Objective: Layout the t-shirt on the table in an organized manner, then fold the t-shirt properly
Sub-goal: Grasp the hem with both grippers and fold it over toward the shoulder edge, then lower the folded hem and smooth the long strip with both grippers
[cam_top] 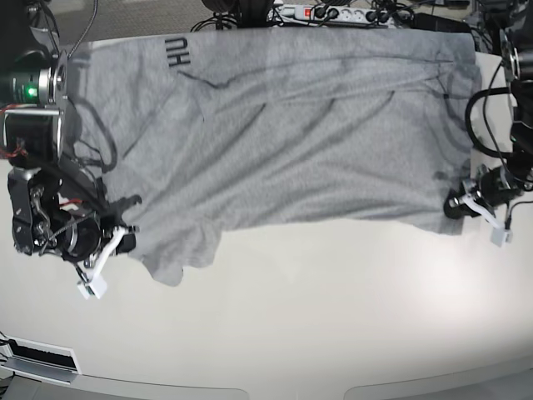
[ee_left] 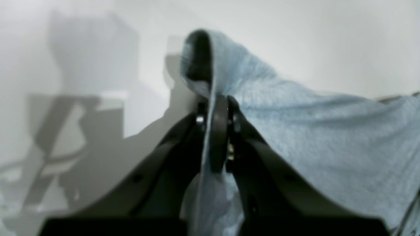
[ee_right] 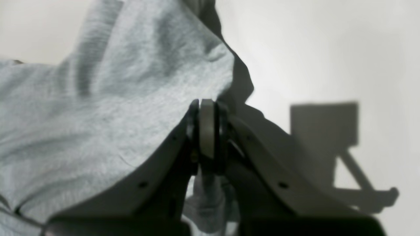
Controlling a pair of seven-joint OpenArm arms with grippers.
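The heather-grey t-shirt (cam_top: pixel 300 125) lies spread across the far half of the off-white table (cam_top: pixel 316 317), wrinkled, with black lettering (cam_top: pixel 176 52) at its far left corner. At the shirt's left edge, near a sleeve, my right gripper (cam_top: pixel 127 228) is shut on the cloth. The right wrist view shows that gripper (ee_right: pixel 207 106) closed, with the t-shirt (ee_right: pixel 98 114) bunched between the fingers. My left gripper (cam_top: pixel 455 206) is shut on the shirt's near right corner. In the left wrist view this gripper (ee_left: pixel 218 101) pinches a raised fold of the t-shirt (ee_left: pixel 328 137).
A power strip (cam_top: pixel 333 12) and cables lie beyond the table's far edge. My right arm's body (cam_top: pixel 33 167) stands at the left edge, and dark cables (cam_top: pixel 500 100) hang at the right. Bare tabletop fills the near half.
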